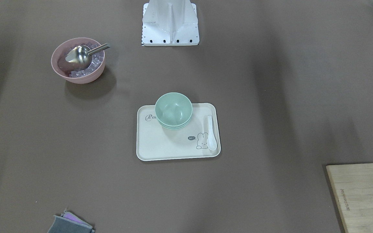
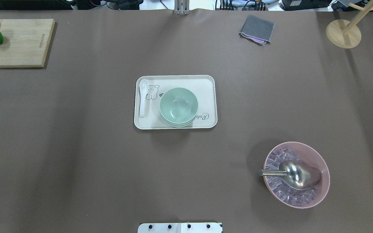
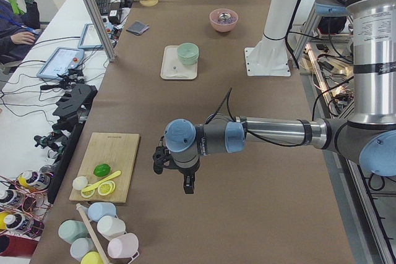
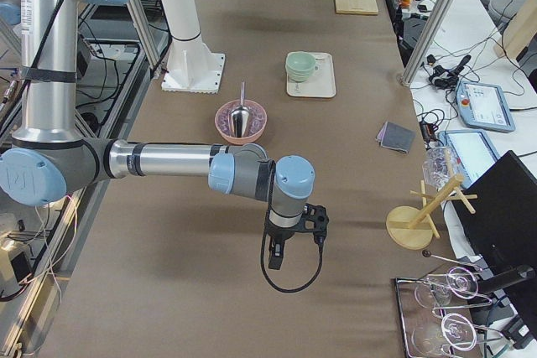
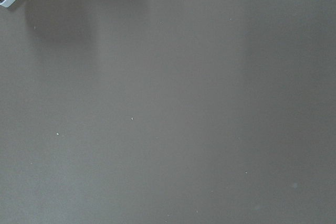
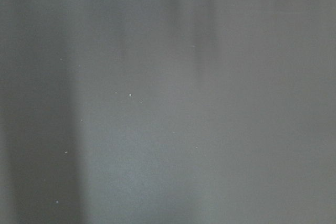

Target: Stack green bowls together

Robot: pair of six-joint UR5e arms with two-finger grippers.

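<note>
The green bowls (image 1: 173, 110) sit nested in one stack on the cream tray (image 1: 167, 145), at its edge nearer the robot base. The stack also shows in the overhead view (image 2: 178, 106) and in both side views (image 3: 187, 52) (image 4: 300, 64). My left gripper (image 3: 185, 183) hangs over bare table far from the tray, seen only in the exterior left view. My right gripper (image 4: 277, 257) hangs likewise at the table's other end, seen only in the exterior right view. I cannot tell whether either is open or shut. Both wrist views show only bare brown table.
A white spoon (image 1: 211, 132) lies on the tray beside the stack. A pink bowl (image 2: 322, 168) of ice cubes holds a metal scoop (image 2: 298, 174). A cutting board (image 2: 18, 42) with fruit, a folded grey cloth (image 2: 257, 29) and a wooden stand (image 2: 343, 34) sit along the far edge.
</note>
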